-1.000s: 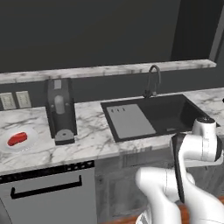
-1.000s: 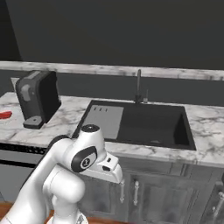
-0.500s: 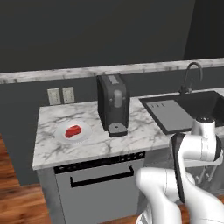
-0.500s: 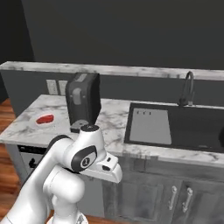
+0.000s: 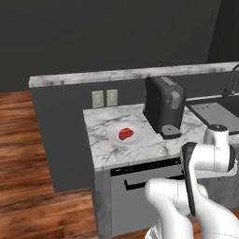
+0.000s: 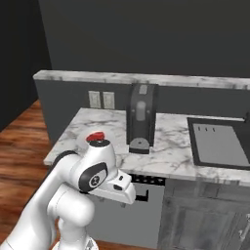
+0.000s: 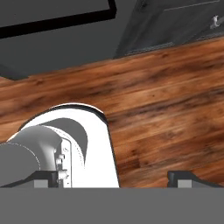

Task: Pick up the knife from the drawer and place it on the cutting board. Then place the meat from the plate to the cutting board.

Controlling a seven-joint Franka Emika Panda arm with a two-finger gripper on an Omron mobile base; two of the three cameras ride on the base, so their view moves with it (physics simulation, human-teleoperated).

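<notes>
the whole scene slides to the right in both base views, so it is the base that is travelling left along the counter (image 5: 140, 149), not the things. the sink (image 6: 219, 141) now sits at the right edge, the coffee machine (image 5: 163, 105) nears the middle, and the meat (image 5: 125, 133) on its plate (image 5: 114, 136) comes further into frame. wooden floor (image 5: 28, 154) now shows beyond the counter's left end.

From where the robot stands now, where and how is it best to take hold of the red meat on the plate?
Probably from straight above. The meat is a small low lump lying flat on the white plate, so the open gripper should close across its narrower width, fingers coming down on both sides. The coffee machine beside it blocks that side.
</notes>
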